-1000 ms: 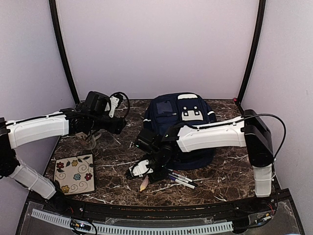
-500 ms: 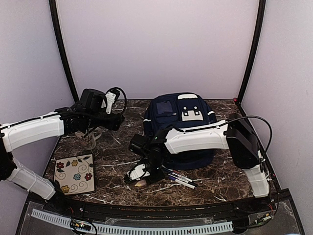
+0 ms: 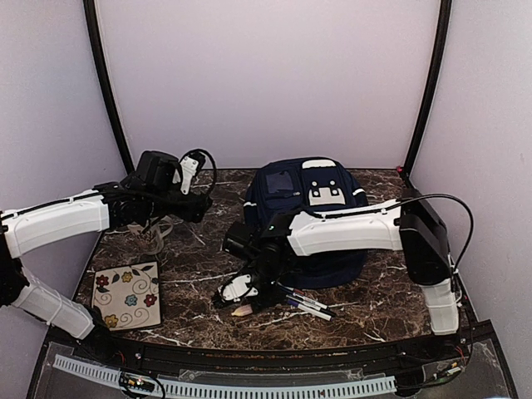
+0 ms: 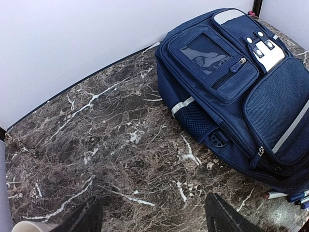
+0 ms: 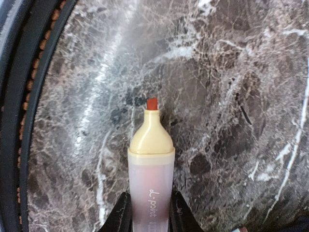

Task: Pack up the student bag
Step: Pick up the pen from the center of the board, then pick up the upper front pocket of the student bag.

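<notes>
The student bag [image 3: 312, 195], navy with a white studded patch, lies flat at the back middle of the table; it also shows in the left wrist view [image 4: 241, 77] with its pockets zipped. My right gripper [image 3: 241, 301] is low over the table in front of the bag, shut on a highlighter [image 5: 150, 159] with a translucent body, cream top and red tip that points to the left. My left gripper [image 4: 152, 215] is open and empty, above bare marble left of the bag.
Several pens [image 3: 309, 304] lie just right of my right gripper, in front of the bag. A floral square pad [image 3: 127, 296] lies at the front left. A glass cup [image 3: 152, 237] stands under my left arm. The table's front rail [image 5: 19, 121] is close.
My right gripper has closed on the highlighter at the front. My left arm has risen slightly and then held still.
</notes>
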Controlling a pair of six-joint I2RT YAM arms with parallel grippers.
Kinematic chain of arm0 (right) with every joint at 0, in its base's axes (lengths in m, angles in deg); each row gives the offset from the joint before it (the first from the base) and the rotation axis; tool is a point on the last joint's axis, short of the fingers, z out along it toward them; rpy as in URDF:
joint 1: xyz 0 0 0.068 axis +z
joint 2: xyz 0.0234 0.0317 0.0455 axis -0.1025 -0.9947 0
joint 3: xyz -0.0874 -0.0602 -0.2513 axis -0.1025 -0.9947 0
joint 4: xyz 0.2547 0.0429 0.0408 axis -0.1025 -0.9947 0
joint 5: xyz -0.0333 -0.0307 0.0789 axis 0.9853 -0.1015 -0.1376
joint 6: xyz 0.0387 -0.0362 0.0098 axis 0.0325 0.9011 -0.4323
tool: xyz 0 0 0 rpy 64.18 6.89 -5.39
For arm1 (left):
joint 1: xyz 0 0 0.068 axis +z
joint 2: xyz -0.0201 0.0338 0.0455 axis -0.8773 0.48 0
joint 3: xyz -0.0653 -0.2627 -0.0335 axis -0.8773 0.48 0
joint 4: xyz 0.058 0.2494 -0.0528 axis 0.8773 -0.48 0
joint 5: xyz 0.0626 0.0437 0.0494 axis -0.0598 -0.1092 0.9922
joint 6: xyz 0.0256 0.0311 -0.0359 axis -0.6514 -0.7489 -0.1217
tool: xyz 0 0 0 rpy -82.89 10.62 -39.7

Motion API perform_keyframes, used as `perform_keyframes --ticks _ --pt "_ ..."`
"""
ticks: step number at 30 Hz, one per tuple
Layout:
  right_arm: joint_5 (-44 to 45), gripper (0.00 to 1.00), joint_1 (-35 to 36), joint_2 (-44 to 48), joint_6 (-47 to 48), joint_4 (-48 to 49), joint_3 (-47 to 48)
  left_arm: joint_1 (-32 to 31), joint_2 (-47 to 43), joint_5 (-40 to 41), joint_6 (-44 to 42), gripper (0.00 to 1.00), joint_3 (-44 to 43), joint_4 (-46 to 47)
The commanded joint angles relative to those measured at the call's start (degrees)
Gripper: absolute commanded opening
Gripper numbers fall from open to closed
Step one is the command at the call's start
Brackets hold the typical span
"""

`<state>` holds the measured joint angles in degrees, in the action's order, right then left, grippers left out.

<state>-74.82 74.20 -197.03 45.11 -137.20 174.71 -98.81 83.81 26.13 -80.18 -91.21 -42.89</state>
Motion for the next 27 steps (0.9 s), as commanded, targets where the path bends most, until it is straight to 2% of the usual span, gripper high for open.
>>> perform_keyframes --ticks 1,3,6,7,9,11,13,16,20,27 --pt "-2.43 0.14 -0.87 11.53 -2.74 -1.38 -3.04 0.23 0.8 -3.65 -1.7 0.77 -0.16 0.09" --pt "-3.15 0.14 -2.5 16.57 -3.37 -1.27 -6.1 0.23 1.8 -8.6 -2.64 0.77 -0.09 0.21" --pt "-4.09 0.14 -7.33 23.42 -3.89 -0.18 -12.03 0.18 2.95 -14.06 -2.62 0.84 0.83 2.14" --pt "-4.07 0.14 -9.23 25.58 -3.96 0.07 -13.97 -0.02 3.02 -14.15 -2.21 0.93 1.44 3.31" --pt "-4.23 0.13 -13.82 29.64 -4.22 -0.16 -17.35 -1.06 3.28 -13.04 -2.17 0.95 2.55 6.46" --pt "-5.15 0.13 -18.96 33.83 -4.52 -0.05 -20.65 -3.04 4.3 -13.78 -3.61 0.91 1.88 7.43" --pt "-6.64 0.13 -24.67 38.45 -5.39 1.45 -24.56 -5.88 6.18 -14.63 -6.31 0.81 0.08 7.52" --pt "-7.23 0.13 -32.43 44.03 -7.44 4.68 -30.84 -12.58 11.06 -10.95 -12.64 0.7 -3.82 7.37" --pt "-4.83 0.13 -39.54 50.68 -11.88 11.53 -38.24 -18.11 20.5 -7.43 -18.79 0.66 -10.42 6.48" --pt "-4.71 0.13 -50.28 54.61 -17.58 18.95 -44.05 -22.78 33.84 -4.81 -24.78 0.63 -23.08 2.21"
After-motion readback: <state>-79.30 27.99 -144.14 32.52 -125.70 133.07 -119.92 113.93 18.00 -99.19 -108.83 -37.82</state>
